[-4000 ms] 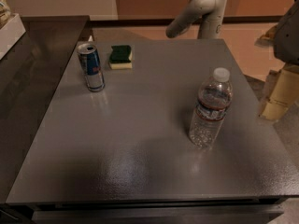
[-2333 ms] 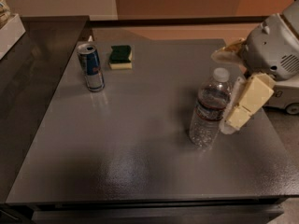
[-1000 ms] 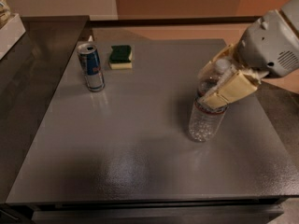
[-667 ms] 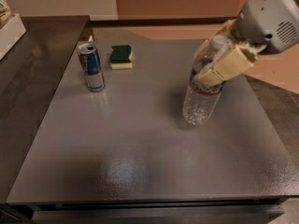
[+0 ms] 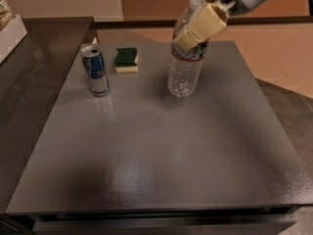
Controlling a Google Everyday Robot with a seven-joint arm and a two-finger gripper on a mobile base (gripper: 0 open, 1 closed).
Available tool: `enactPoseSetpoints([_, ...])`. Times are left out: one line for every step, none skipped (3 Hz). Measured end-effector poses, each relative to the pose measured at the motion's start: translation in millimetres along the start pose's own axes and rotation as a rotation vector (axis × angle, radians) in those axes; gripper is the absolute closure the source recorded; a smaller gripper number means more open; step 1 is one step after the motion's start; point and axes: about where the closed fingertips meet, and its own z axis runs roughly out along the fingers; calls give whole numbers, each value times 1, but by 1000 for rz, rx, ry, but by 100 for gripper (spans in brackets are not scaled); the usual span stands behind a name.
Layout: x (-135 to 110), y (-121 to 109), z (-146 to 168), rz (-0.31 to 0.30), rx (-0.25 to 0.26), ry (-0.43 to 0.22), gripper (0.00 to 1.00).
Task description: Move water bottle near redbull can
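Note:
The water bottle (image 5: 185, 71) is clear ribbed plastic with a thin red-and-white label band. It hangs upright just above the grey table (image 5: 156, 146), at the far middle. My gripper (image 5: 198, 23) comes in from the upper right and is shut on the bottle's neck and shoulder. The redbull can (image 5: 95, 71), blue and silver with a silver top, stands upright at the far left of the table, well to the left of the bottle.
A green-and-yellow sponge (image 5: 126, 59) lies at the far edge between can and bottle. A white box (image 5: 10, 33) sits on the dark counter at far left. The floor drops away to the right of the table.
My gripper closed on the bottle's top, lifted it and carried it left and toward the far edge. The can and sponge have stayed put.

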Motion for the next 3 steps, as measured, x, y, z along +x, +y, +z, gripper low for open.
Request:
enactPoseSetpoints([-25,-17,30,-24,-27,19,100])
enactPoseSetpoints([-48,-27,65,-49,-69,31,100])
enactPoseSetpoints([-66,-34,91,-62,-101,28,100])
